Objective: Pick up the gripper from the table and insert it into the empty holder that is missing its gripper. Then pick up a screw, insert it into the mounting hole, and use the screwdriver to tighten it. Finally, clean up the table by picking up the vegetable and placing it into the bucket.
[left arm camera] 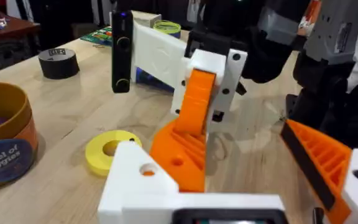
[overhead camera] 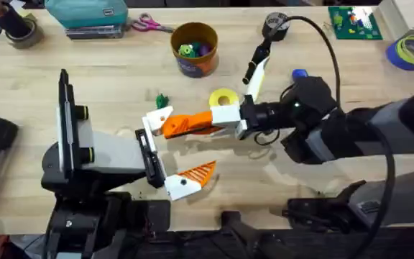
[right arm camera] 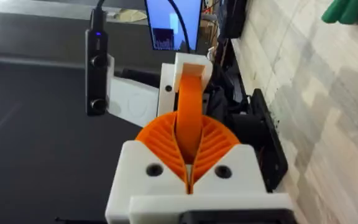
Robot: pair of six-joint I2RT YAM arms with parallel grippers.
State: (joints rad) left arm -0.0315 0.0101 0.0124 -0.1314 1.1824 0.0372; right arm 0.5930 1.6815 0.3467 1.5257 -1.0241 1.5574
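My right gripper [overhead camera: 213, 121] [right arm camera: 189, 146] is shut on the orange ribbed gripper [overhead camera: 187, 124] [left arm camera: 185, 134]. It holds the piece level, its end against the white holder [overhead camera: 157, 119] [left arm camera: 138, 180], which is my left arm's far jaw. My left gripper [overhead camera: 177, 151] is open, and its near jaw carries an orange finger [overhead camera: 196, 173] [left arm camera: 319, 155]. The green vegetable [overhead camera: 162, 100] [right arm camera: 350, 9] lies on the table just beyond the holder. Farther back stands the yellow-orange bucket [overhead camera: 194, 47] [left arm camera: 5, 130]. A blue end of the screwdriver [overhead camera: 298, 73] peeks out behind my right arm. No screw is in view.
A flat yellow ring [overhead camera: 223, 97] [left arm camera: 109, 149] lies next to my right gripper. A black tape roll [overhead camera: 276, 24] [left arm camera: 58, 62] sits at the back. Scissors [overhead camera: 149, 25], a teal pouch [overhead camera: 86, 13], a green board [overhead camera: 353, 21] and blue tape [overhead camera: 412, 50] line the far edge.
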